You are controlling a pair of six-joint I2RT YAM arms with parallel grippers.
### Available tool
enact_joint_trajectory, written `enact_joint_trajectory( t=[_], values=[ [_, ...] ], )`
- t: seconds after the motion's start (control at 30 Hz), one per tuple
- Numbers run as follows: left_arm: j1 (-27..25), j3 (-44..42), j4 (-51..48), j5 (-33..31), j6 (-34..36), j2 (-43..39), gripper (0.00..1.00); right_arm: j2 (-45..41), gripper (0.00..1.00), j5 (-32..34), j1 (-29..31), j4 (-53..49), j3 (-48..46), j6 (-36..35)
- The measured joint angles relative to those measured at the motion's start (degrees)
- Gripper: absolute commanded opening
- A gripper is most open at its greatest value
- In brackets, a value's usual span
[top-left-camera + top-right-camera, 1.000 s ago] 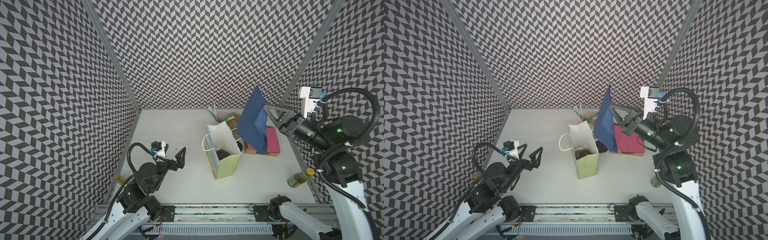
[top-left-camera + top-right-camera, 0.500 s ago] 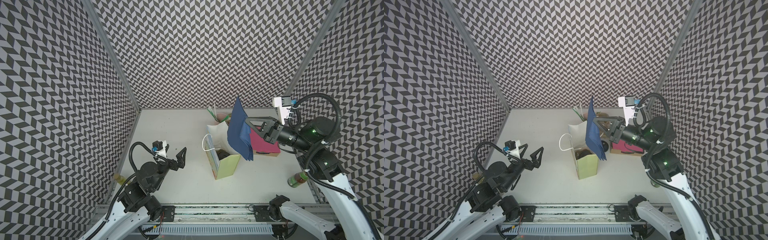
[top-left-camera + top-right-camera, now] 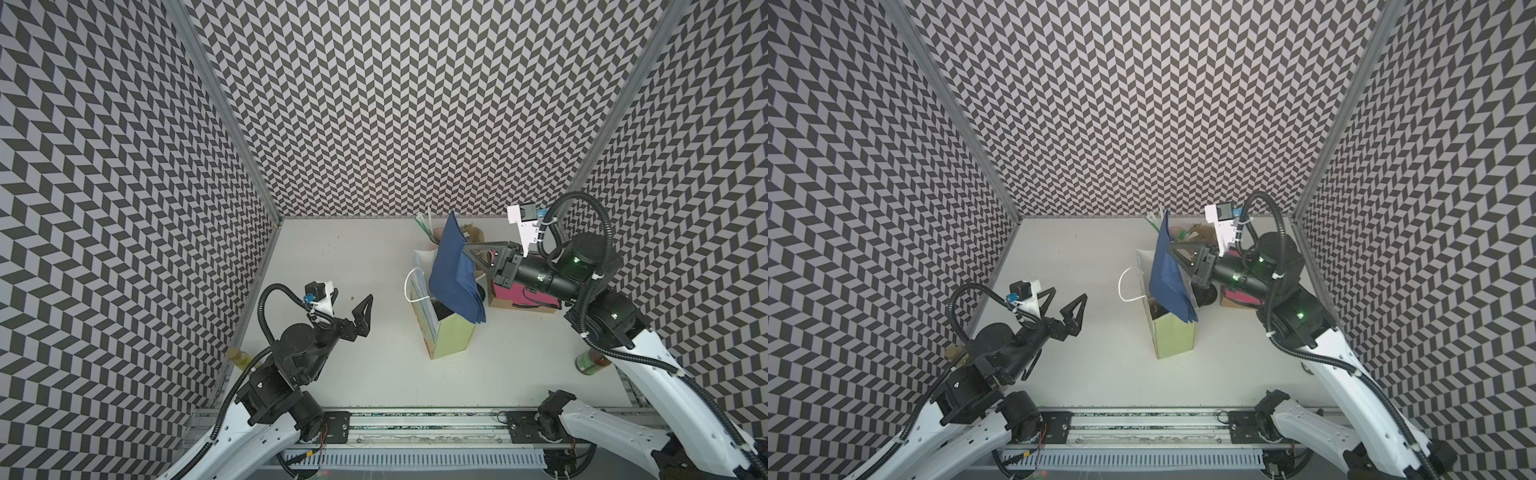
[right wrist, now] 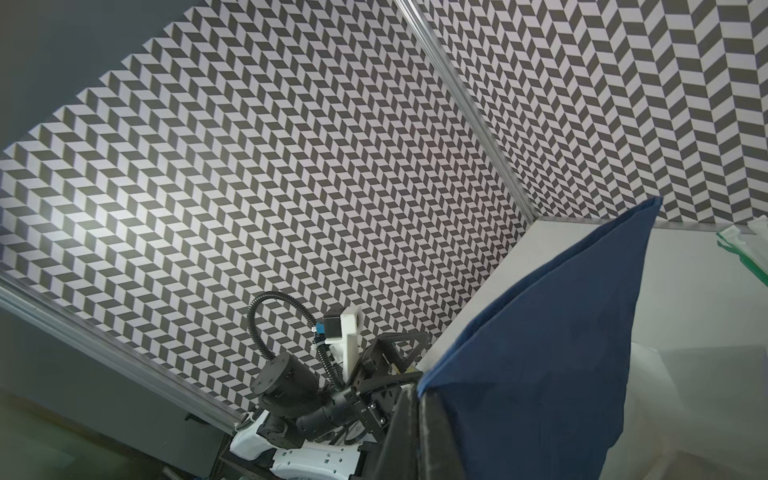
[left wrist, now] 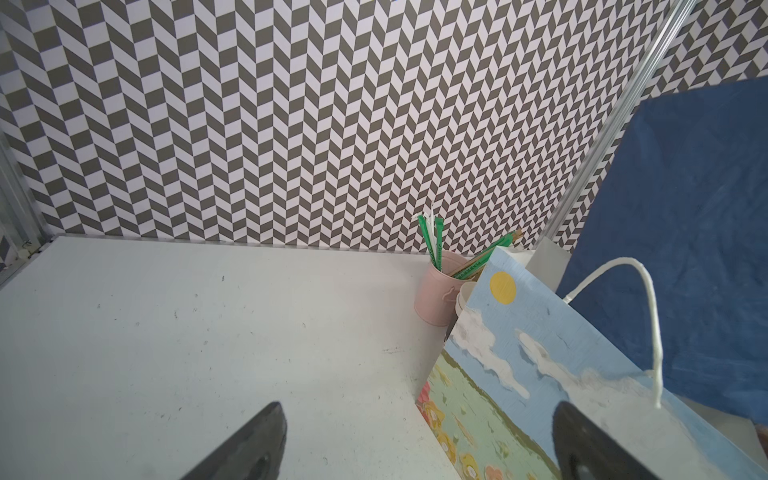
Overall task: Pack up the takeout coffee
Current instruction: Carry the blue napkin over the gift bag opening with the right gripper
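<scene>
Where it all sits: pale grey-white tabletop (image 3: 353,257), scuffed, dark specks; metal rail (image 3: 415,424) along the near edge.
Room: black-white chevron walls (image 3: 374,104) on left, far and right sides; metal post (image 3: 223,104) at the far-left corner.
Gift bag (image 3: 451,338): upright, mid-table, mouth open.
Takeout coffee (image 3: 1207,297): black, inside the bag, mostly hidden by the napkin.
Right gripper (image 3: 467,250): clamped on blue napkin (image 3: 453,270), which hangs over the bag mouth.
Left gripper (image 3: 1068,293): jaws wide, empty, near left.
Far side: pink cup (image 5: 438,295) with straws.
Right edge: bottle (image 3: 590,361).
</scene>
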Motion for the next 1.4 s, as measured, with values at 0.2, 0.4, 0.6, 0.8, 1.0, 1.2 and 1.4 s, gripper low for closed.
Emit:
enact_joint_trajectory(
  t=[0.2, 0.4, 0.6, 0.8, 1.0, 1.2, 1.4],
  values=[
    [0.00, 0.00, 0.02, 0.00, 0.00, -0.02, 1.00, 2.51, 0.00, 2.56, 0.57, -0.07, -1.55, -1.14],
    [0.02, 0.00, 0.02, 0.00, 0.00, -0.02, 1.00, 5.25, 0.00, 4.61, 1.33, 0.11, -1.60, -2.23],
    [0.00, 0.00, 0.02, -0.02, 0.00, -0.02, 1.00, 7.50, 0.00, 7.48, 1.88, 0.57, -1.60, -3.45],
    [0.00, 0.00, 0.02, -0.02, 0.00, -0.02, 1.00, 8.90, 0.00, 10.10, 2.58, 0.98, -1.99, -4.59],
    [0.00, 0.00, 0.00, -0.02, 0.00, -0.13, 1.00, 9.29, 0.00, 13.03, 3.32, 1.07, -2.54, -6.21],
    [0.02, 0.00, 0.02, -0.04, 0.00, -0.13, 1.00, 9.27, 0.00, 16.87, 4.66, 1.25, -5.68, -7.21],
    [0.00, 0.00, 0.02, -0.02, 0.00, -0.13, 1.00, 9.27, 0.00, 21.29, 6.88, 0.85, -8.15, -7.78]
  ],
)
